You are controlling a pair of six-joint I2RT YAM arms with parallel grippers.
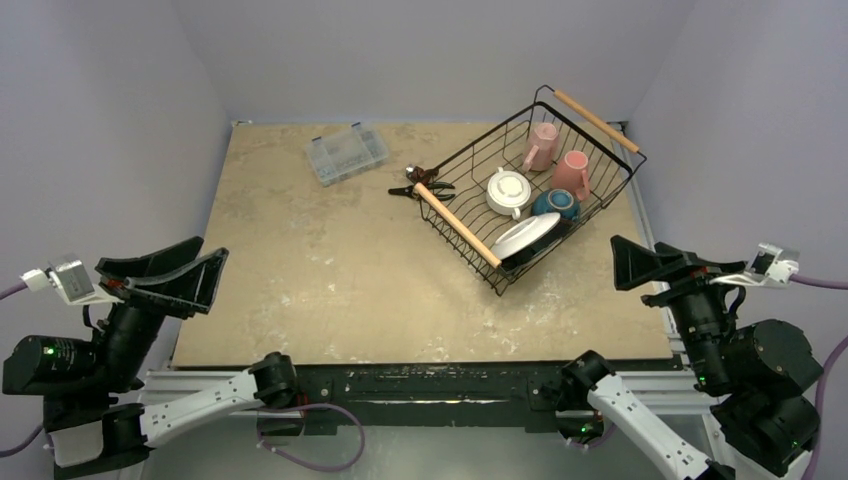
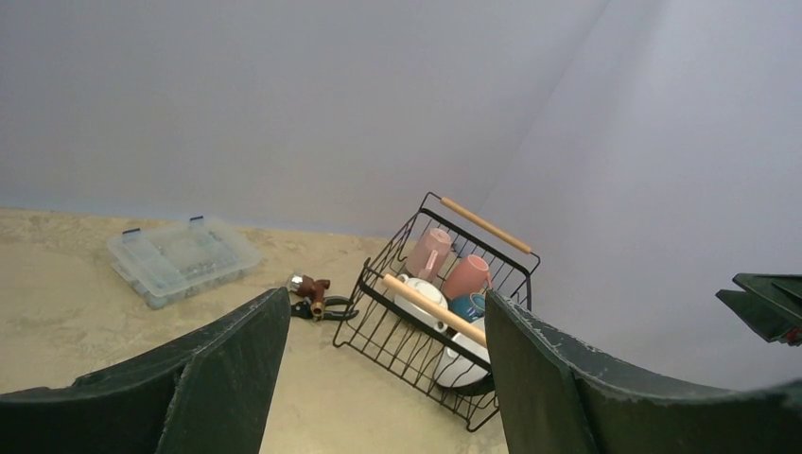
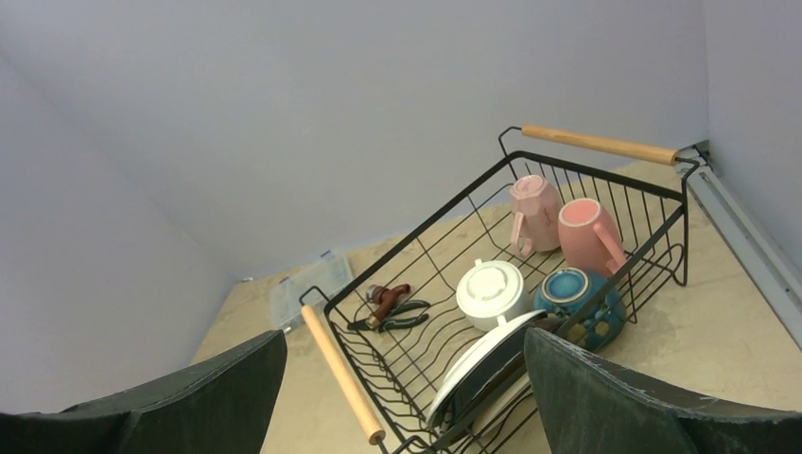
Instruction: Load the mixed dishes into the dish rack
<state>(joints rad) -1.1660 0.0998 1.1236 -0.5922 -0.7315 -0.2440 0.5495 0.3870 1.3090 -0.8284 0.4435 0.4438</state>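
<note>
The dish rack sits skewed at about 2 o'clock on the tabletop. By my reading it already holds everything: two pink mugs at its far end, the white two-handled cup in the middle, the blue bowl at the cup's 4 o'clock, and the plates leaning on edge at the near end. My worry is those plates: a nudge to the wire could slide them flat or onto the bowl. The hand tool lies just outside the rack at its 9 o'clock, the clear box beyond it. My left hand at 8 o'clock and my right hand at 4 o'clock are both spread and carry nothing. The right hand is high above the table, well clear of the rack.
</note>
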